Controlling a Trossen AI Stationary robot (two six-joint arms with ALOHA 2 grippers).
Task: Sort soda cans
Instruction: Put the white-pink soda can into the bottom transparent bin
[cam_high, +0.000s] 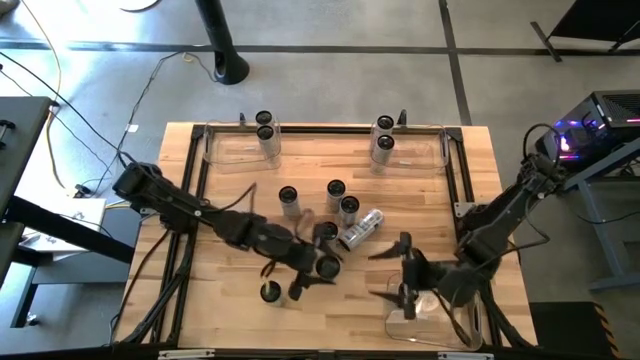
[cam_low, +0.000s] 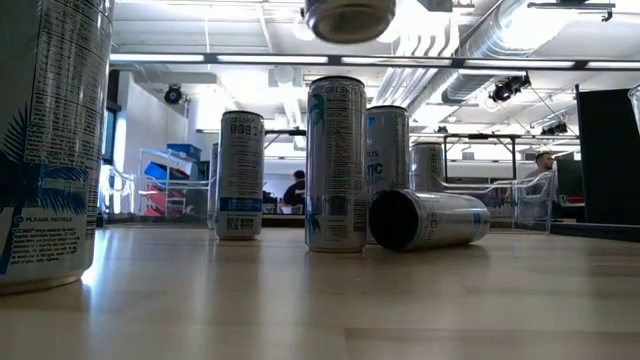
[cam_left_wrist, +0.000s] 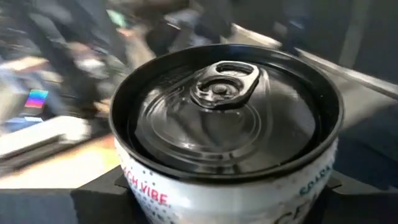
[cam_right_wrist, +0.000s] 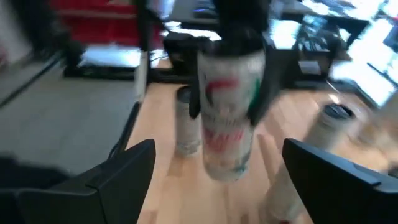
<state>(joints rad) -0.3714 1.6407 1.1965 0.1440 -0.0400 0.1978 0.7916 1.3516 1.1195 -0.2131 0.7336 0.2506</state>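
We pinch a can (cam_left_wrist: 227, 124) in the left gripper (cam_high: 322, 262) near the table's front edge; it could slip and topple neighbours. Our right gripper (cam_high: 400, 272) hangs spread and empty over the front part of the table, just right of centre.

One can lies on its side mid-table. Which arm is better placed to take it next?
Probably the right arm: the right tool is open, empty and near the lying can. The left tool is shut on a second can, held in the air.
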